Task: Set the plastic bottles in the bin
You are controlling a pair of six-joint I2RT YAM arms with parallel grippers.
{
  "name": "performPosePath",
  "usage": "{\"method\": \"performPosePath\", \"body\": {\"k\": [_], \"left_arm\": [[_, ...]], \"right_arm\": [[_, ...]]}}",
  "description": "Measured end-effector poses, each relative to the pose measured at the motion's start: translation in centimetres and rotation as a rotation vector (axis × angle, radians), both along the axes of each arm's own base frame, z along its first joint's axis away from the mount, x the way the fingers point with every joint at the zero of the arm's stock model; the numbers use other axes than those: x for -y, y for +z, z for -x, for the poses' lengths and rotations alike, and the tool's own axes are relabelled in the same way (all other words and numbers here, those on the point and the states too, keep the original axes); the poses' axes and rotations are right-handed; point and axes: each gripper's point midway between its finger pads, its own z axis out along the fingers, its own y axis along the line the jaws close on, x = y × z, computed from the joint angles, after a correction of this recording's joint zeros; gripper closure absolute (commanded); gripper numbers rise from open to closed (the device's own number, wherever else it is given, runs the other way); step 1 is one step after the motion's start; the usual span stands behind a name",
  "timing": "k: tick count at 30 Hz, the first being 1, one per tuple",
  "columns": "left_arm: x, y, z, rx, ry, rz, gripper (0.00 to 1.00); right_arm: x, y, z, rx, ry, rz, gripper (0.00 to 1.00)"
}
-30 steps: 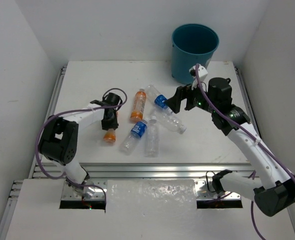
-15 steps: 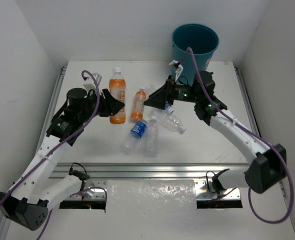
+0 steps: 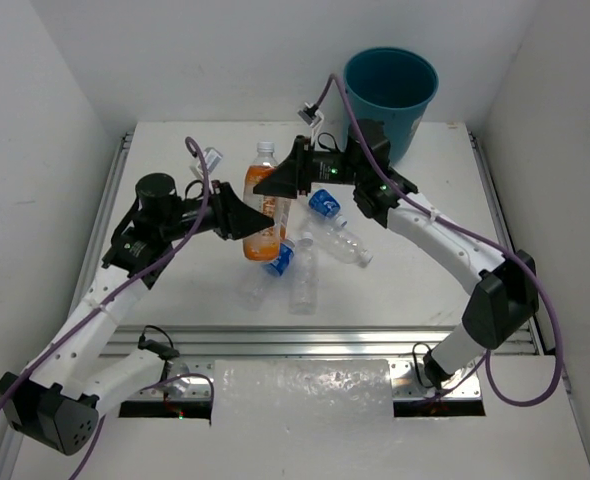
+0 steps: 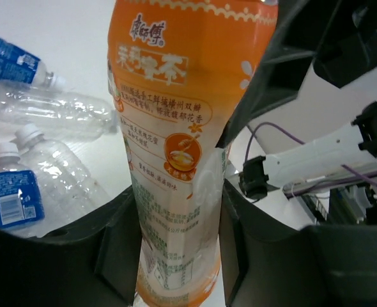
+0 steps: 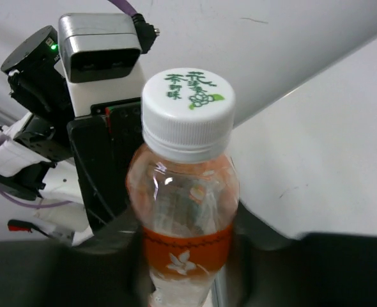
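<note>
An orange bottle (image 3: 261, 238) with a white cap (image 5: 187, 102) stands upright in the air over the table's middle, held from both sides. My left gripper (image 3: 251, 224) is shut on its lower body, and the fingers (image 4: 121, 243) press the label (image 4: 176, 128). My right gripper (image 3: 263, 186) is shut on its upper part, just under the clear neck (image 5: 187, 185). The teal bin (image 3: 375, 125) stands at the back right, apart from both arms. More plastic bottles lie on the table: two blue-labelled ones (image 3: 324, 203), two clear ones (image 3: 347, 247) and another orange one.
Below the held bottle, a blue-labelled bottle (image 4: 9, 198) and clear bottles (image 4: 54, 112) lie close together. White walls close in the table (image 3: 175, 290) on three sides. The metal rail (image 3: 295, 340) runs along the near edge.
My left arm has lifted the orange bottle off the table and carried it right. My right gripper swung left from a blue-labelled bottle and shut on the orange bottle's top.
</note>
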Motion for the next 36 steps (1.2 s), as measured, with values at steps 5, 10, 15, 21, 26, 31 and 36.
{"method": "performPosePath", "body": {"k": [5,10,15,21,26,31,36], "left_arm": [[-0.3,-0.6,-0.5,-0.017,0.033,-0.022,0.04],[-3.4,-1.0,-3.3,-0.033,0.284,-0.158,0.0],[-8.6,-3.0,-5.4,-0.043,0.575,-0.331,0.0],[-11.0,-10.3,-4.4,-0.141,0.628,-0.498,0.0],[-10.3,-15.9,-2.3,-0.24,0.521,-0.553,0.0],[-8.9,-15.7,-2.0,-0.217,0.436,-0.517,0.0],[-6.7,-15.3,-2.0,-0.19,0.318,-0.461,0.0]], "right_arm": [[-0.2,-0.8,-0.5,0.006,-0.003,0.021,1.0],[0.5,-0.3,-3.5,0.061,-0.157,0.085,1.0],[9.0,4.2,-14.4,0.145,-0.618,0.118,1.0],[24.1,9.4,-27.7,0.33,-1.206,0.177,1.0],[28.1,8.1,-33.4,0.487,-1.414,0.311,1.0],[30.6,3.4,-36.6,0.507,-1.471,0.436,0.63],[33.2,0.7,-38.1,0.512,-1.497,0.52,0.01]]}}
